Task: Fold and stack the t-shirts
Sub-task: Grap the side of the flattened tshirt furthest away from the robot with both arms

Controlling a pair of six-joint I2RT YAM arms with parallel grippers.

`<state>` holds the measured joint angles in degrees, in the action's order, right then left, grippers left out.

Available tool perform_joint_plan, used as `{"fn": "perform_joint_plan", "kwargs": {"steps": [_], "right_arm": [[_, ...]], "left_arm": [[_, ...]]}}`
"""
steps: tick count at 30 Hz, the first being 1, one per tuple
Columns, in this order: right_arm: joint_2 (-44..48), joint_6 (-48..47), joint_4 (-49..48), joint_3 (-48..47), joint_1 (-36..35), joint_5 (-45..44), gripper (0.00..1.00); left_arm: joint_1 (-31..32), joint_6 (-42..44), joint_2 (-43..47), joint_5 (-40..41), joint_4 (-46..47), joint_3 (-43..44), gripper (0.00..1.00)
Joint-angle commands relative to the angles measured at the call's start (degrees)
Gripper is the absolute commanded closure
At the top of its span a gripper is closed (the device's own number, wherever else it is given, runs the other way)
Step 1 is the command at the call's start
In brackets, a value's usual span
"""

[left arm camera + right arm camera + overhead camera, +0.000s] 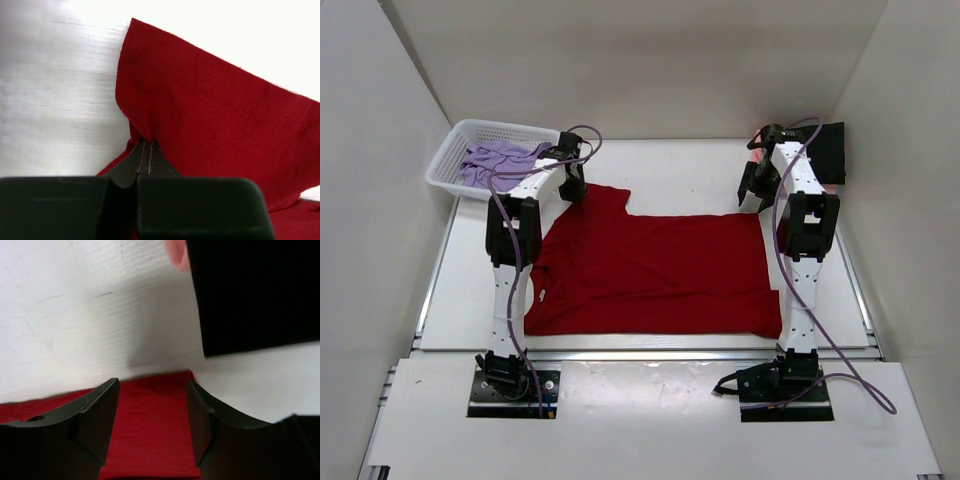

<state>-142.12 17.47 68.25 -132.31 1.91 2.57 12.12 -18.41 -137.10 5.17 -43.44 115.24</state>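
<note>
Plain white walls close in on three sides of the pale white counter. Across its middle we see a bright red t-shirt spread flat between the two arms. In the far right corner sits a folded black t-shirt, with a sliver of salmon pink cloth at its edge. Far left, a white plastic mesh basket holds a crumpled pale lavender t-shirt. The left jaws are pressed together, pinching the red shirt's far left sleeve. The right jaws stand spread above its far right corner.
</note>
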Motion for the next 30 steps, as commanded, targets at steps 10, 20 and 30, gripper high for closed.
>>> {"fn": "perform_joint_plan", "kwargs": {"steps": [10, 20, 30], "right_arm": [[-4.21, 1.60, 4.52, -1.63, -1.39, -3.89, 0.62], [0.44, -0.77, 4.96, -5.77, 0.11, -4.85, 1.00], [12.63, -2.88, 3.05, 9.51, -1.47, -6.34, 1.00]], "left_arm": [[-0.87, -0.48, 4.47, -4.91, 2.57, -7.04, 1.00], [-2.71, -0.30, 12.90, -7.45, 3.01, -12.92, 1.00], [-3.69, -2.24, 28.98, -13.17, 4.95, -28.57, 1.00]]}}
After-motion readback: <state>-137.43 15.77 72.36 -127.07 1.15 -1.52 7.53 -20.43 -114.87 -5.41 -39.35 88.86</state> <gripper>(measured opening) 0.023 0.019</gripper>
